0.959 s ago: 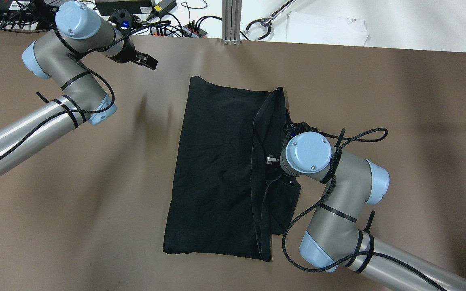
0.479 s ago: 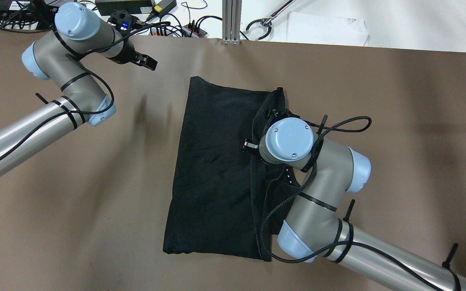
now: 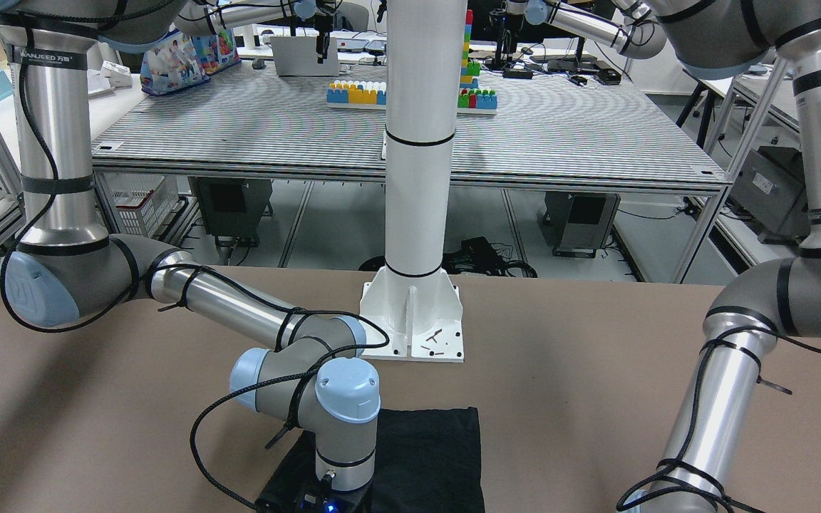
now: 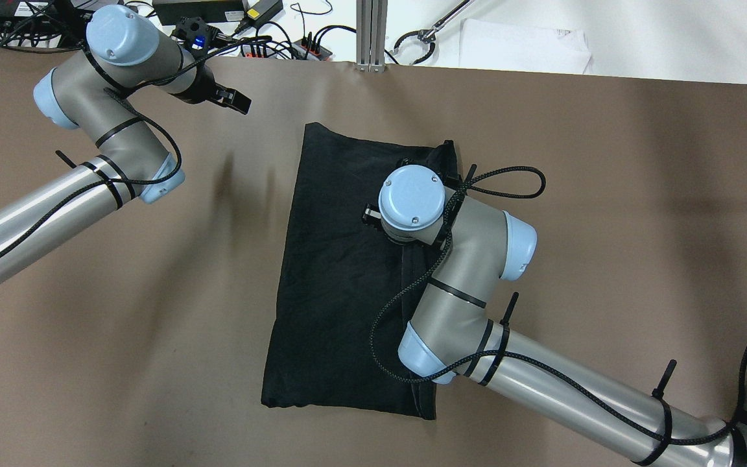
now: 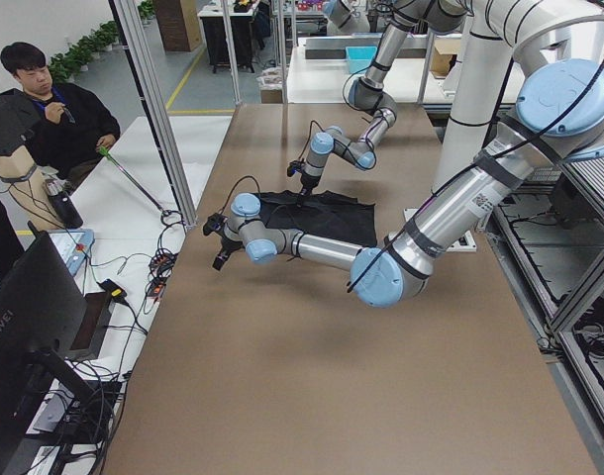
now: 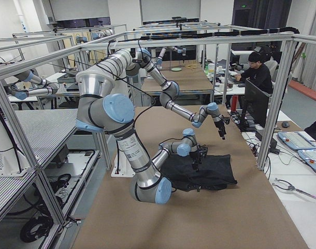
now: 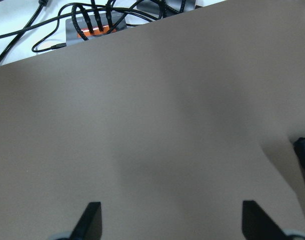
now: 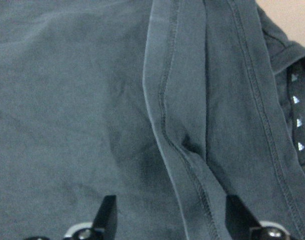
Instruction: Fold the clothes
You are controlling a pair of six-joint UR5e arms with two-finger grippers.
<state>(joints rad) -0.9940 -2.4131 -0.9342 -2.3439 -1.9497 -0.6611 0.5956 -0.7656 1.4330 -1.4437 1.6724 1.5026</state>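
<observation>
The black cloth [image 4: 334,259] lies spread in the middle of the brown worktop [image 4: 607,194], with a hemmed edge folded over along its right side. The right end effector [image 8: 172,225] points down over the far part of that fold, fingers spread wide. Whether they touch the fabric is hard to tell. The left end effector [image 7: 172,225] hangs spread over bare worktop, off the cloth's far left corner.

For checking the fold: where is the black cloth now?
Overhead view: the black cloth at table centre, under the right arm, right of the left arm.
</observation>
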